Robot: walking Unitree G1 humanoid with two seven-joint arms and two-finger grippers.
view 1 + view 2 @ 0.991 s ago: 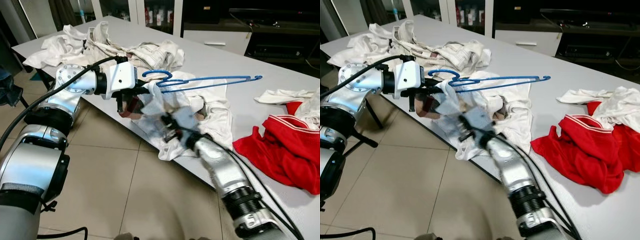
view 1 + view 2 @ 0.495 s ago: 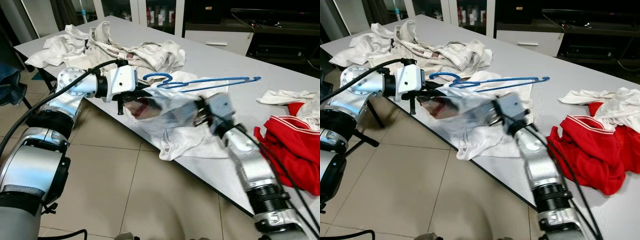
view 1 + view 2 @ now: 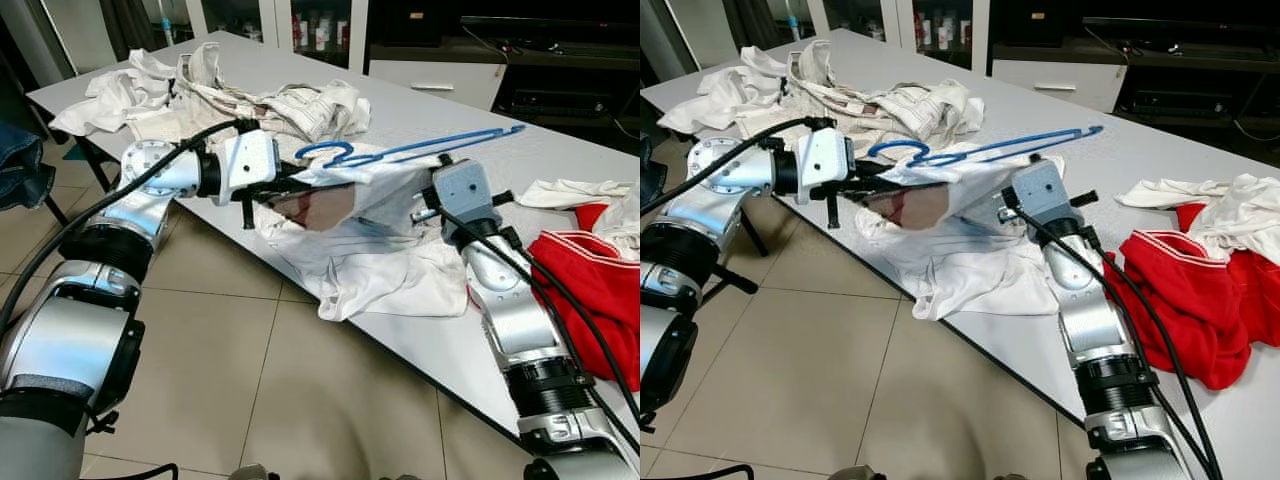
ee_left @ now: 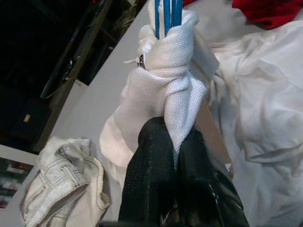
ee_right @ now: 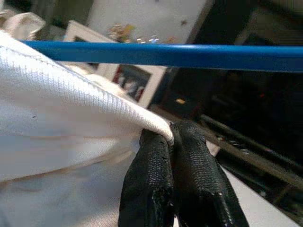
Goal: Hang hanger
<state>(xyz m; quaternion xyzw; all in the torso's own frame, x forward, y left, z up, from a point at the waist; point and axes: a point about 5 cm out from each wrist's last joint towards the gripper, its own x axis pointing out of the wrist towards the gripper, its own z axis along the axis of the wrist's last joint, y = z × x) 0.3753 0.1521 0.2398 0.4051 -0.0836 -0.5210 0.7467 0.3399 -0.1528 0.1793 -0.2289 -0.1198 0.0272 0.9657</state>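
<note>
Right gripper (image 5: 169, 137) swung up, pinching white shirt (image 3: 370, 250) under hanger (image 3: 420, 146)

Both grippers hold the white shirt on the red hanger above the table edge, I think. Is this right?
Not quite: the hanger is blue, as the left eye view shows. The rest holds: the left gripper and the right gripper both pinch the white shirt at the table edge.

Home living room: long grey table (image 3: 560, 150) strewn with white and red laundry (image 3: 590, 300), beige tiled floor (image 3: 200, 330), dark low TV cabinet (image 3: 560, 70), glass-door cupboard (image 3: 300, 25) behind.
</note>
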